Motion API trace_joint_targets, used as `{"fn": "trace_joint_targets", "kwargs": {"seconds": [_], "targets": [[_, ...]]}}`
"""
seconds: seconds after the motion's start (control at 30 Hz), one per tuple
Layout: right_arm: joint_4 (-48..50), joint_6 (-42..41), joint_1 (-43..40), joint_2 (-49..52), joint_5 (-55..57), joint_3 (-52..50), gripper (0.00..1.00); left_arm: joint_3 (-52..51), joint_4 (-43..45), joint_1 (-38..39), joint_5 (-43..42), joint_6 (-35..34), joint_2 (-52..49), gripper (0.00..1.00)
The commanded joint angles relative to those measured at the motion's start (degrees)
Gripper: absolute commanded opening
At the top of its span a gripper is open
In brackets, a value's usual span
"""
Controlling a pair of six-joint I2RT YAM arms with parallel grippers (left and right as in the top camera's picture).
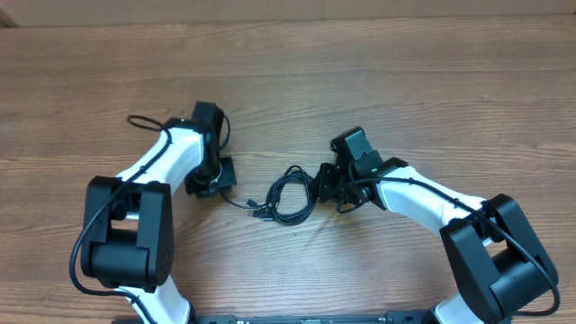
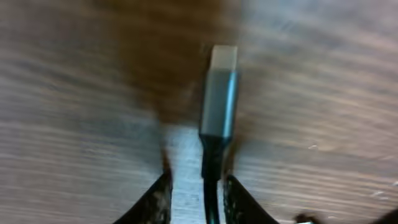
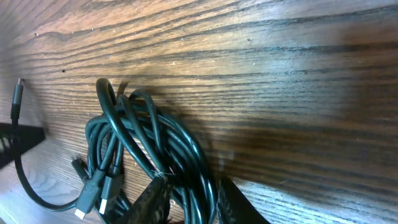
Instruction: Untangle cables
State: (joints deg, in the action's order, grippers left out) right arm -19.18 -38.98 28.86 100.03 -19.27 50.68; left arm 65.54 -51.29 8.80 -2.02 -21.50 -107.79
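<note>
Your left gripper (image 2: 196,185) straddles one cord (image 2: 211,167) behind its silver plug (image 2: 219,93), jaws not clamped, apparently ready to draw that end free. Your right gripper (image 3: 189,196) pinches the cable bundle (image 3: 149,143) on the table (image 3: 298,68), likely anchoring it.

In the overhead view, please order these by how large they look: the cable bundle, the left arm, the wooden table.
1. wooden table
2. left arm
3. cable bundle, clearly the smallest

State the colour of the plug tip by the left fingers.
Silver plug tip, dark grey behind it; clearest in the left wrist view.
</note>
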Motion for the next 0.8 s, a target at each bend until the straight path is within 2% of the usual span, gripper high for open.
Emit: {"fn": "trace_joint_targets", "kwargs": {"seconds": [0.0, 0.17, 0.33, 0.47, 0.53, 0.77], "targets": [[0.26, 0.02, 0.00, 0.28, -0.15, -0.09, 0.24, -0.98, 0.90, -0.13, 0.57, -0.76, 0.22, 0.04], [0.22, -0.04, 0.00, 0.28, -0.59, -0.09, 0.22, 0.24, 1.88, -0.15, -9.40, 8.85, 0.24, 0.04], [0.15, -0.20, 0.07, 0.28, -1.11, -0.09, 0.21, 3.04, -0.02, -0.13, -17.84, 10.03, 0.35, 0.04], [-0.04, -0.20, 0.44, 0.28, -1.40, -0.09, 0.21, 4.07, 0.13, -0.02, -32.17, 14.14, 0.35, 0.04], [-0.04, -0.20, 0.66, 0.28, -1.38, -0.09, 0.22, 4.07, 0.13, 0.37, -36.68, 15.39, 0.35, 0.04], [-0.24, -0.20, 0.74, 0.28, -1.38, -0.09, 0.22, 4.07, 0.15, 4.81, -35.04, 15.54, 0.33, 0.04]]}}
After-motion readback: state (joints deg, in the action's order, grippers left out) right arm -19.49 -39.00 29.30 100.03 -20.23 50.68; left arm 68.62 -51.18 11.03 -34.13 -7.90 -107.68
